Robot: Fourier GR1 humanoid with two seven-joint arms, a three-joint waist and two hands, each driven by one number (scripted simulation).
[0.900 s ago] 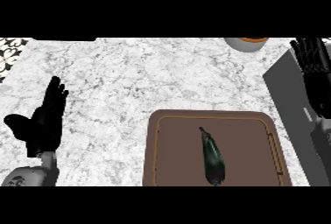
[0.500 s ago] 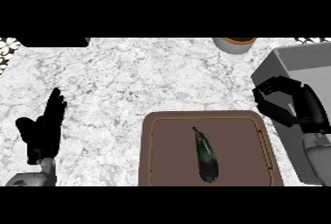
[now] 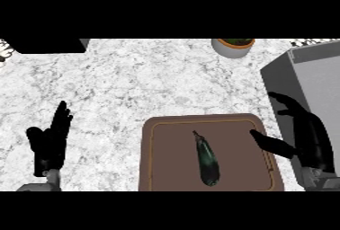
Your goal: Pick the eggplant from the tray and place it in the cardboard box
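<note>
**Right hand now down at the tray, eggplant untouched**

So compared to half a second ago, the right hand (image 3: 309,139) has dropped lower and swung in toward the tray; before, it was curled up over by the box, and now it's spread open with the thumb poking over the tray's right edge. The view itself has slid too, so the tray sits a bit further left and the box shows more of its side.

Biggest thing in view is the marble counter (image 3: 146,85), white with grey veining, filling most of the frame. On the far right is the cardboard box (image 3: 312,76), looking grey from here, running off the right edge. The brown tray (image 3: 166,175) lies near-centre, rounded corners, raised rim. The right hand sits between tray and box, holding nothing, fingers extended.

The left hand (image 3: 50,143) rests at the near left, open, fingers pointing up, well apart from the tray.

The eggplant (image 3: 207,159) lies in the middle of the tray, dark and slim, stem end pointing far. Nothing's touching it.

Far edge: a small pot (image 3: 232,47) with an orange rim.
</note>
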